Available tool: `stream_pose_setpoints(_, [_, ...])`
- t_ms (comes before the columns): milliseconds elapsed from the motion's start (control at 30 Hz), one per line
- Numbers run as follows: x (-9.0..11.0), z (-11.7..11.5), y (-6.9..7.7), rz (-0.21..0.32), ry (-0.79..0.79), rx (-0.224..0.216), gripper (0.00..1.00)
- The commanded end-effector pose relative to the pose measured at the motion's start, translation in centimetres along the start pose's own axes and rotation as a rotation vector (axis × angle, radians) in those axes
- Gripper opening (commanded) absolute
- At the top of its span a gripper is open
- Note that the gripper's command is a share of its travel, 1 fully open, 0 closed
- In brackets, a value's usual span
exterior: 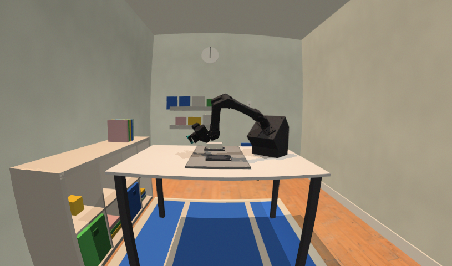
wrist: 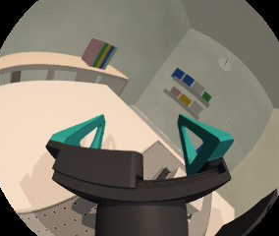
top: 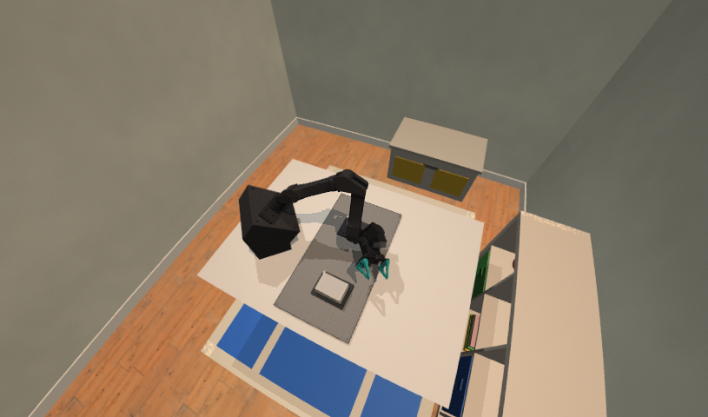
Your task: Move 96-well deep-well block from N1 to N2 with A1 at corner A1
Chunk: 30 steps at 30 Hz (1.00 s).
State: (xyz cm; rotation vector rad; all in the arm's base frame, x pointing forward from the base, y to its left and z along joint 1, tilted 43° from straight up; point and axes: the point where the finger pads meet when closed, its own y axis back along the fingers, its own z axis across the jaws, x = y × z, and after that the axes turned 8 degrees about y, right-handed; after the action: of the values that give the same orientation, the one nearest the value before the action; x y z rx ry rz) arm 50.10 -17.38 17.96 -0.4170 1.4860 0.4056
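Observation:
The deep-well block [top: 332,287] has a white top and sits in the dark nest N1 on the grey baseplate [top: 336,268], at the end towards the blue rug. The nest N2 [top: 345,228] lies at the plate's other end, partly hidden under the arm. My gripper [top: 373,268] has teal fingers that stand wide open and empty. It hovers above the plate's edge, beside the block and apart from it. In the exterior view the gripper [exterior: 189,138] is well above the table, left of the two nests [exterior: 218,157]. The wrist view shows the open fingers with nothing between them.
The arm's black base [top: 267,221] stands on the white table beside the plate. A low shelf unit [exterior: 72,171] with books and bins runs along one side of the table. A small cabinet [top: 437,157] stands by the far wall.

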Motion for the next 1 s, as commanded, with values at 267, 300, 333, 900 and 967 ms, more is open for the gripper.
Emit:
stream_pose_setpoints(267, [-0.5, -0.2, -0.1, -0.007, -0.011, 0.005, 1.0])
stream_pose_setpoints(300, [-0.5, -0.2, -0.1, -0.007, -0.011, 0.005, 1.0])
stream_pose_setpoints(333, [-0.5, -0.2, -0.1, -0.007, -0.011, 0.005, 1.0])
stream_pose_setpoints(900, [-1.3, 1.3, 1.7, 0.151, 0.219, -0.183, 1.0])
stream_pose_setpoints(967, [-1.3, 1.3, 1.7, 0.151, 0.219, -0.183, 1.0])
